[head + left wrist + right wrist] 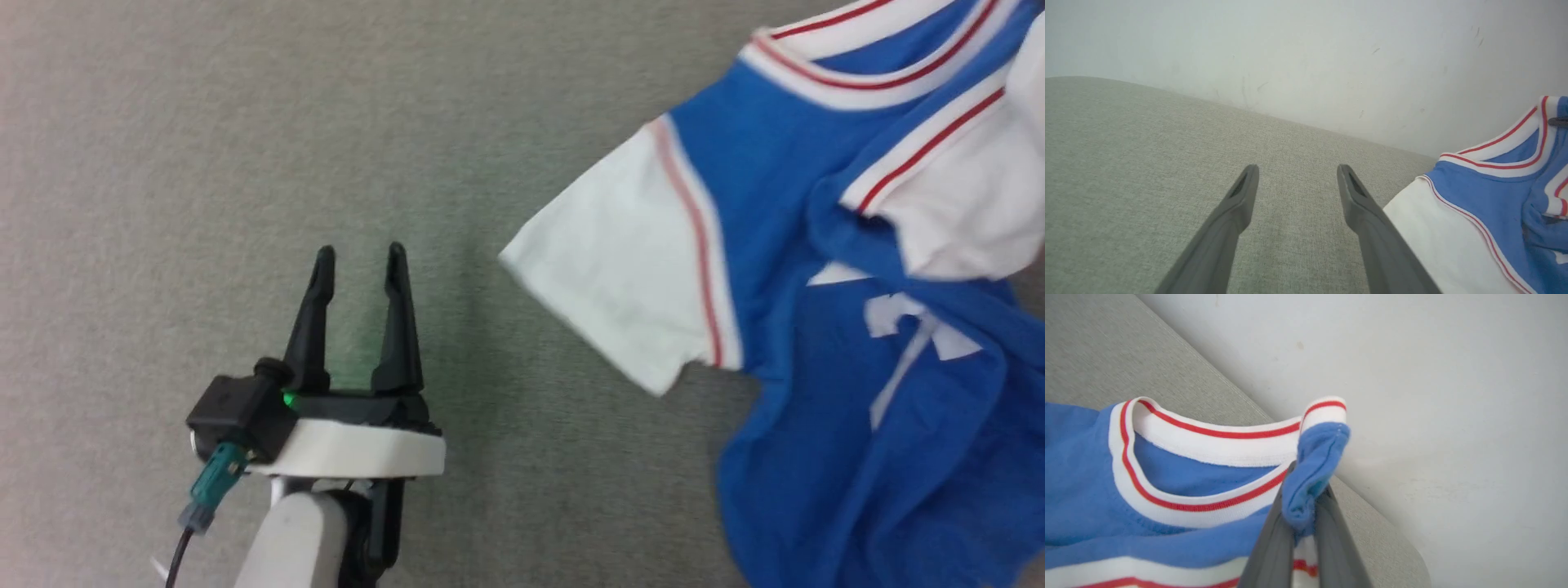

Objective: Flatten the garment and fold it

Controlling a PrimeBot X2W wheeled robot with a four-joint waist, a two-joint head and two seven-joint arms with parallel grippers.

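A grey-green woven surface (163,163) runs back to a pale, scuffed wall (1306,61). The garment (775,204) lies crumpled on it at the right of the head view, one white sleeve (629,286) spread out toward the left gripper (361,253). That gripper is held over the surface, fingers pointing away from the robot, jaws wide apart and empty, near the sleeve but apart from it. The right gripper (1306,498) is clamped on a bunched fold of blue cloth at the striped collar (1208,437).
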